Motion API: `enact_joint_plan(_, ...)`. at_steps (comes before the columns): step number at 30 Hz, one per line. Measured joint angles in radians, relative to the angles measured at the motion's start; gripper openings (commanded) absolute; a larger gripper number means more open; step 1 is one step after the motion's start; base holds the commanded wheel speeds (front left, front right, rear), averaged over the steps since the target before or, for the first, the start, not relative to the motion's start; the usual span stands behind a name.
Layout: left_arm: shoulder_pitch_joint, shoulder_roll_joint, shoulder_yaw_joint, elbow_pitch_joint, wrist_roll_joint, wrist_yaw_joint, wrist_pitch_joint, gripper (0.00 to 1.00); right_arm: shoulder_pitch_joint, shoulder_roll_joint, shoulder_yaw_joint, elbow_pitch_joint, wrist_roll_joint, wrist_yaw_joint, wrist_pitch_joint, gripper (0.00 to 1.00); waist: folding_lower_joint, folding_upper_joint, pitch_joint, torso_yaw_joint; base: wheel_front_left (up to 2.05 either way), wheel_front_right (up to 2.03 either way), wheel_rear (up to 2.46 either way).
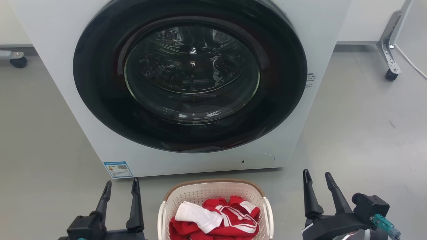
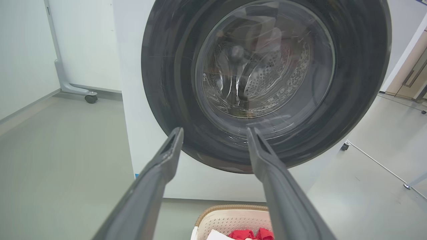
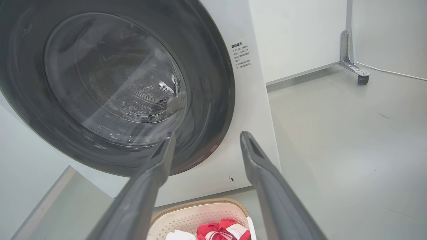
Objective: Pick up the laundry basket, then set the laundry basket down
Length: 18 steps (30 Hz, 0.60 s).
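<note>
- My left gripper (image 1: 121, 182) sits at the lower left of the head view, fingers spread with nothing between them. My right gripper (image 1: 317, 173), at the lower right, is parted the same way and also empty. Neither touches anything.
- The basket (image 1: 213, 183) stands upright on the floor (image 1: 367, 133) between the two grippers, apart from both. Its near end is cut off by the bottom of the head view.
- Handling, as I judge it: perforated plastic, so light and fairly stiff, with some give in the walls. The smooth surface may slide against my fingers.
- For a hold I'd use the white loops. The left handle (image 1: 161, 216) faces my left gripper and the right handle (image 1: 269, 213) faces my right. With one in each gripper, I'd raise both evenly so the basket doesn't tip. Pinching the brown rim would be my fallback.
- Inside lies a red garment (image 1: 233, 221) with white stripes, with a white cloth (image 1: 196, 215) on top towards the left. The heap sits below the rim where I can see it. It is soft and probably adds little weight.
- Just beyond the basket is the washer (image 1: 60, 100), with a strip of floor between them. Its round door (image 1: 191, 76) is shut. I can see the drum's holes through the glass, but not whether anything is inside.
- Farthest off, a caster (image 1: 391, 75) on a metal leg stands at the right.
</note>
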Motion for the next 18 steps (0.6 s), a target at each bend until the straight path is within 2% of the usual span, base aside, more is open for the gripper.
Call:
enact_joint_plan(15,0.002,0.001,-0.029,-0.04,0.242,0.036,-0.057,1.0,-0.003,-0.003,0.049,-0.029,-0.233,-0.035,-0.057,1.0,0.0,0.0,0.012,0.002,0.0,0.0,0.0)
enact_joint_plan(18,0.003,0.001,-0.03,-0.043,0.261,0.044,-0.066,1.0,-0.006,-0.003,0.055,-0.031,-0.259,-0.036,-0.066,1.0,0.0,0.0,0.013,0.002,0.0,0.0,0.0)
